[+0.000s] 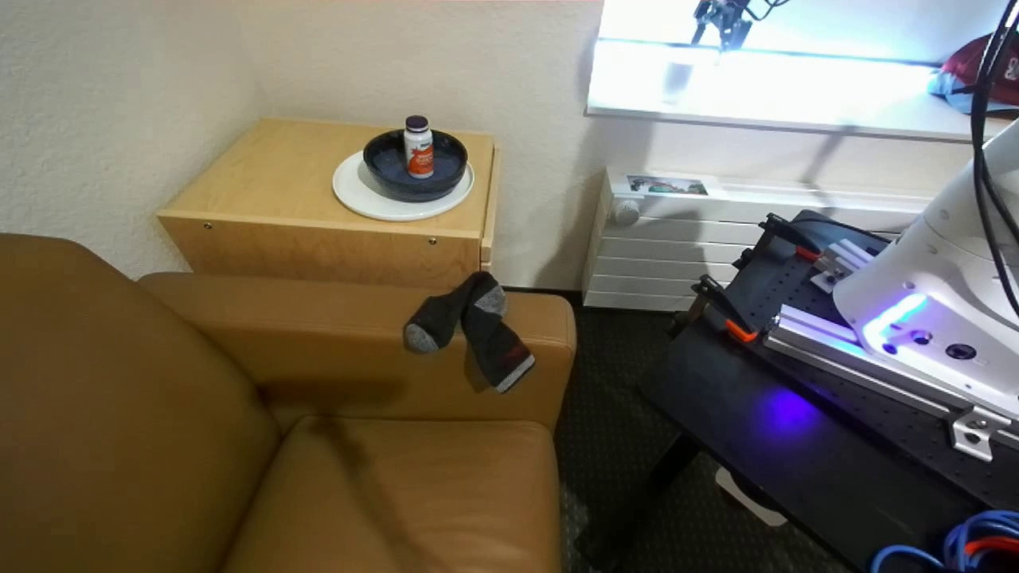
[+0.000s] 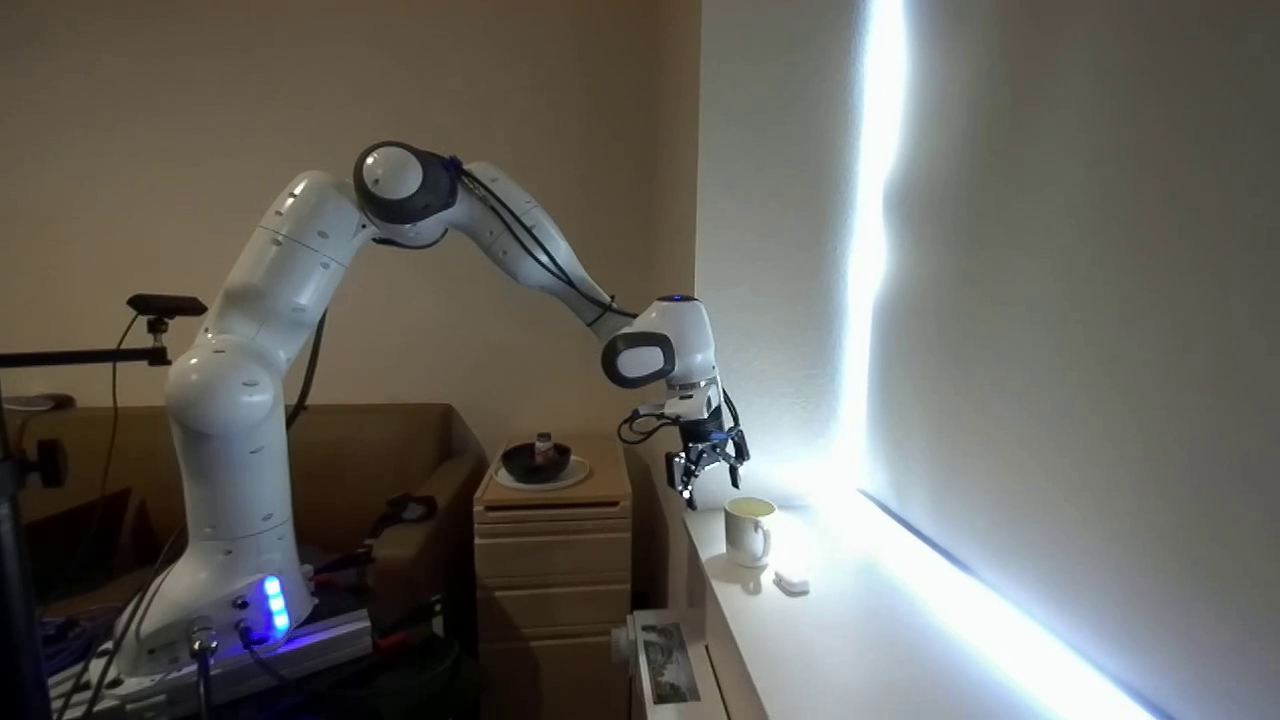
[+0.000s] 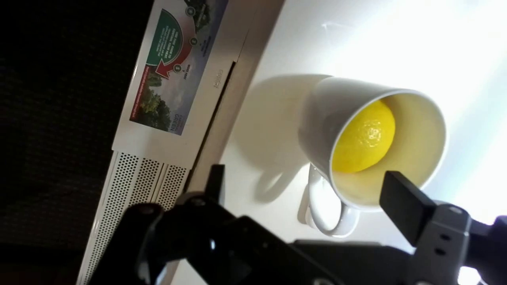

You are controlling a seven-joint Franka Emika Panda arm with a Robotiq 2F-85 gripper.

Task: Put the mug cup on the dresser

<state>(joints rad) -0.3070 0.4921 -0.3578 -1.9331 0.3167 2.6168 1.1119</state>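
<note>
The white mug cup [image 2: 748, 535] stands upright on the white windowsill counter [image 2: 850, 650]. In the wrist view the mug [image 3: 317, 118] holds a yellow lemon-like thing [image 3: 368, 138], and its handle points toward the gripper. In an exterior view glare washes out the mug's place. My gripper [image 2: 712, 492] is open and empty, above the mug and slightly to one side. In the wrist view one finger of the gripper [image 3: 303, 178] overlaps the mug's rim; contact cannot be told. The gripper also shows at the top of an exterior view [image 1: 722, 40]. The tan wooden dresser [image 1: 255, 175] [image 2: 553, 555] stands in the corner.
On the dresser, a white plate [image 1: 358, 191] bears a dark bowl [image 1: 454, 163] with a white-and-orange bottle [image 1: 419, 151]. A small white object [image 2: 792, 582] lies beside the mug. A brown sofa [image 1: 239, 310] with dark socks [image 1: 493, 334], a radiator [image 1: 661, 255] and a red cap [image 1: 971, 72] are nearby.
</note>
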